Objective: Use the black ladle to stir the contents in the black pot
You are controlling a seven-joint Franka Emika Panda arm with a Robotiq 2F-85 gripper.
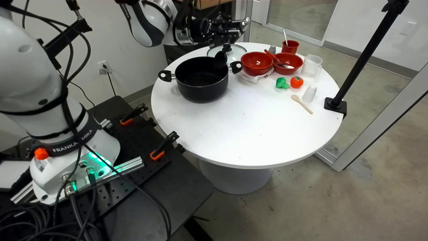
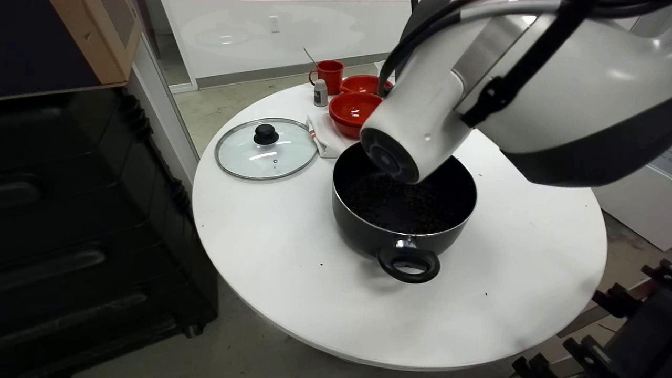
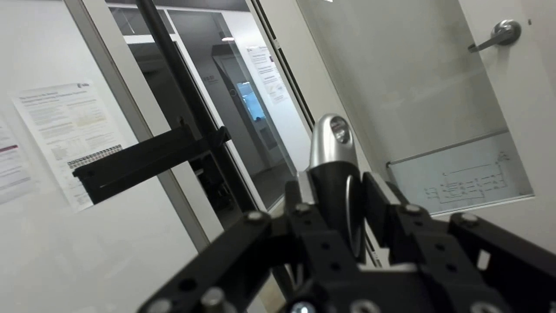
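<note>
In the wrist view the fingers are close together, gripping the black ladle by its handle from both sides, with its silver end poking out past them. In an exterior view the ladle slants down from the fingers, and its bowl shows against the rim of the black pot, close to a side handle; whether it is inside the pot or above it cannot be told. The pot stands on the white tabletop, near a glass lid, a cloth and red bowls; a red mug, a broccoli piece, a tomato, a white shaker and a wooden spoon are farther off. In an exterior view the arm hides the ladle and covers part of the pot's opening. Small dark bits lie in the pot, and the lid rests flat near it, knob up, just beside the cloth.
</note>
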